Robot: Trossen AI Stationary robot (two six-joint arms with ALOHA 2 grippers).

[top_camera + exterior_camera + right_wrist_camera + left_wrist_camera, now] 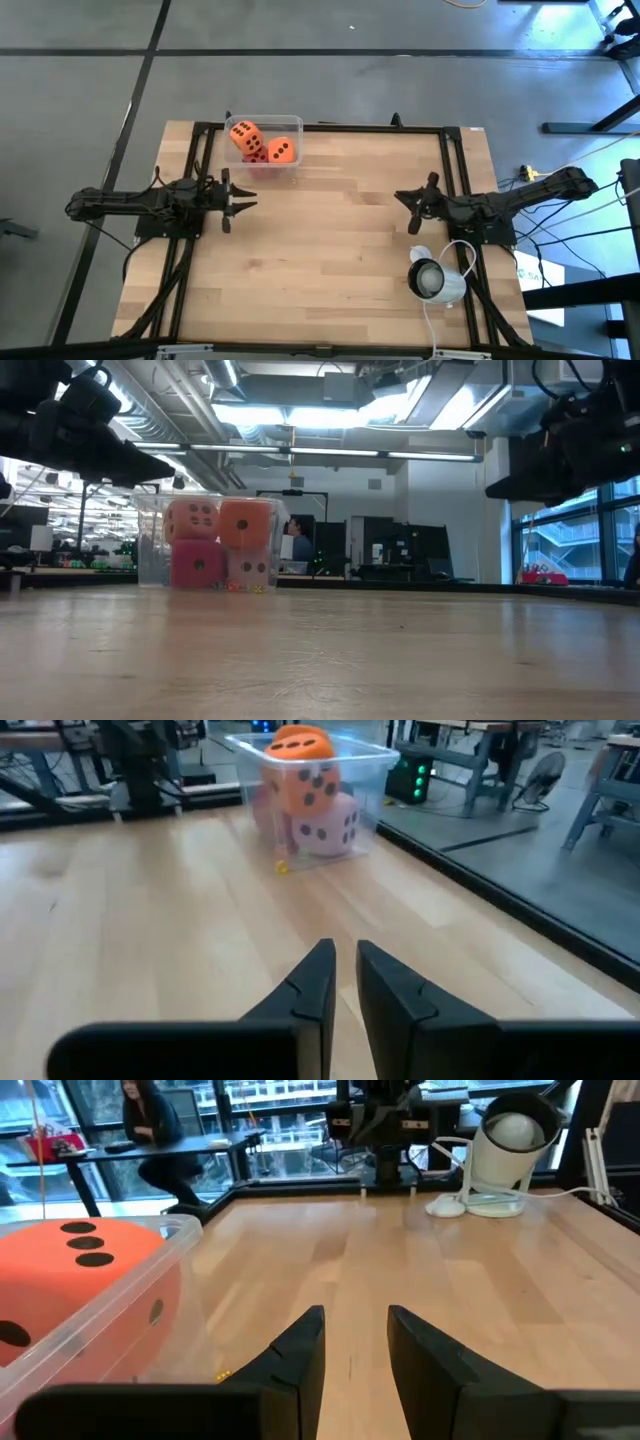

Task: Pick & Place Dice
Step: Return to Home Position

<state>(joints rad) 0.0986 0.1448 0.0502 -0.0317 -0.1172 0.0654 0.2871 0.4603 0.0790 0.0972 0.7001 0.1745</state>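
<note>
All four dice sit in the clear bin (292, 122). The bin stands at the far edge of the table (340, 260), left of the middle. Two orange dice (190, 518) (245, 522) lie on top. The red die (197, 565) and the pink die (250, 568) lie under them, side by side. They are stacked like this because the bin is too small for all four to lie flat. No die is out on the table, so I think the picking is done.

The left gripper (245, 198) hangs over the left side of the table, just near of the bin and not touching it. Its jaws are a little way apart and hold nothing. The right gripper (405, 205) hangs over the right side, well away from the bin. Its jaws are very narrow, with only a thin slit between them, and they are empty too. Both grippers point at the middle of the table and face each other.

I think the arms only need to fold away to rest now. A white lamp (437, 280) stands near the right arm, so that arm should take care not to bump it.
</note>
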